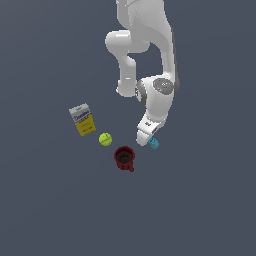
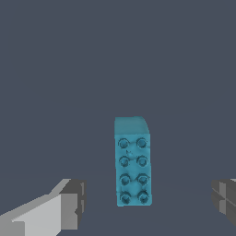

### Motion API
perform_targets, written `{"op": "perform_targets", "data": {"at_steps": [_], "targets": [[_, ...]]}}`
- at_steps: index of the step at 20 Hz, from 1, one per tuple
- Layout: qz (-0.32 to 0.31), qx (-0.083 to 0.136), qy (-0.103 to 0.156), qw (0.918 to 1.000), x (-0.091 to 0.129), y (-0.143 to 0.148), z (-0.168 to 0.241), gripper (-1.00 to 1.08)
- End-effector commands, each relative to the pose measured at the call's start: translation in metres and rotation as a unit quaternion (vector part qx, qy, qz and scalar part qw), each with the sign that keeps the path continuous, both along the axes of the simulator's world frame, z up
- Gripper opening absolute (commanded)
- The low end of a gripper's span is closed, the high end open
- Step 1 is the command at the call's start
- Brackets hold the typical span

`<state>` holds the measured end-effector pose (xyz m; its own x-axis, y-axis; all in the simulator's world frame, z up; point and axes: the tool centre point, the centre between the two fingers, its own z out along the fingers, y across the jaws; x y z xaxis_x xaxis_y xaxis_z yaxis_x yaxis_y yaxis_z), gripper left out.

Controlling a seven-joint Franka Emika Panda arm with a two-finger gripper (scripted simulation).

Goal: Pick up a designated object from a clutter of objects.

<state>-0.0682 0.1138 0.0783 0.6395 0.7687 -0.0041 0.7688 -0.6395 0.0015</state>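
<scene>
Yellow and white first, out on the exterior view's left: the box stands on the dark grey counter, well apart from the arm. Moving rightward, the yellow-green ball sits near the box's lower corner, not touching it. Next comes the dark red mug, upright, mouth open to the camera, handle pointing toward the bottom of the exterior view; it sits near the ball, with a gap between them.

And now the white arm, reaching down from the top of the exterior view, wrist bent over. The hand is low, right over the cyan block, which peeks out just beside the wrist's tip, up and to the right of the mug and apart from it.

Wrist view gives the close look: the cyan block lies flat on the counter, studs up, two rows of four, sitting between the two fingers. Both fingers are spread wide, clear grey counter showing on either side of the block, so the hand is released, gripping nothing, and neither finger touches the block.
</scene>
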Motion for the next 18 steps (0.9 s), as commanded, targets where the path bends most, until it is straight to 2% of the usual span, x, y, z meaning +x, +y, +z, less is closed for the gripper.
{"op": "perform_targets", "data": {"at_steps": [1,9,18], "targets": [[0.012,0.002,-0.001,0.9999,-0.003,0.003,-0.004,1.0],[0.013,0.002,0.0,0.9999,-0.004,0.003,-0.009,1.0],[0.015,0.002,-0.001,0.9999,-0.005,0.003,-0.044,1.0]]}}
